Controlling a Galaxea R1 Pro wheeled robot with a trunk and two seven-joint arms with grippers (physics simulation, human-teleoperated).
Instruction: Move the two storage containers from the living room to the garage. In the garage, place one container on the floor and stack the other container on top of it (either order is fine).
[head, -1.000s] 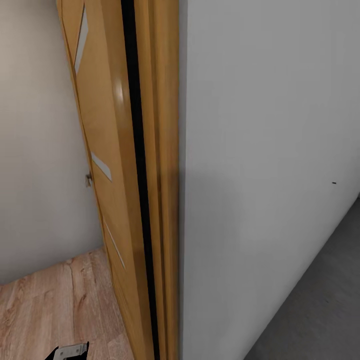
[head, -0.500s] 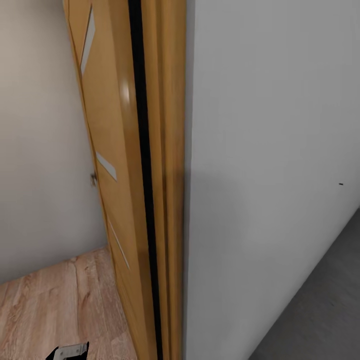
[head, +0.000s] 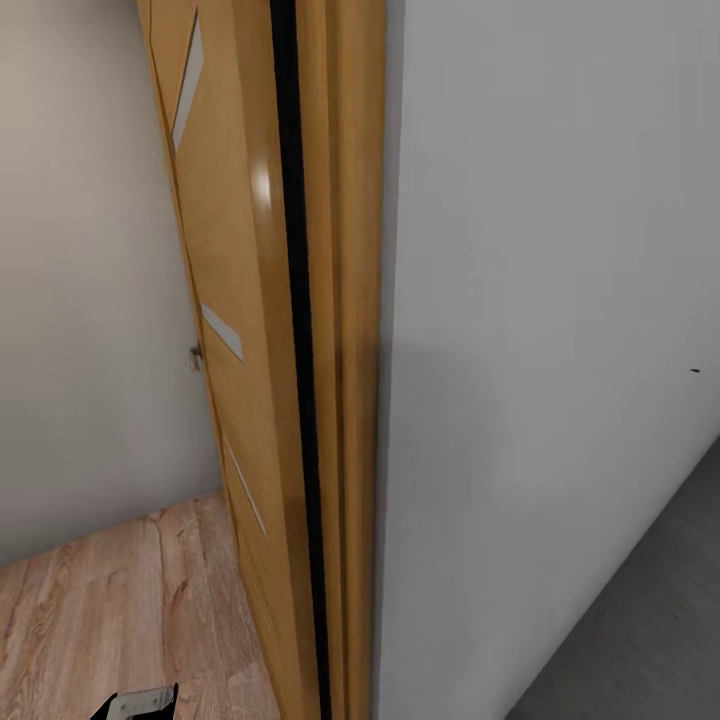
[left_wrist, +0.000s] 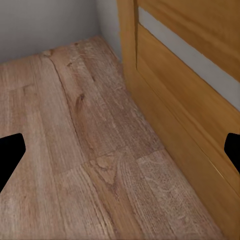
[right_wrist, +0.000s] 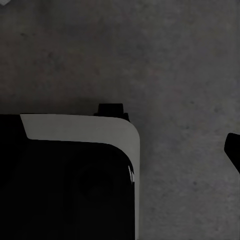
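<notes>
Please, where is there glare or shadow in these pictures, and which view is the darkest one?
Head view: a small bright glare spot on the wooden door, and a soft shadow on the grey wall beside the frame. Left wrist view: the wood-plank floor is evenly lit and sharp. Right wrist view: darkest, dim concrete floor with a black robot part in front.

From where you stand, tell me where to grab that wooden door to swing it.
Probably take the small metal handle on the wooden door's far edge, coming from the wood-plank floor side. The face is flat and the near edge sits tight against the frame.
</notes>
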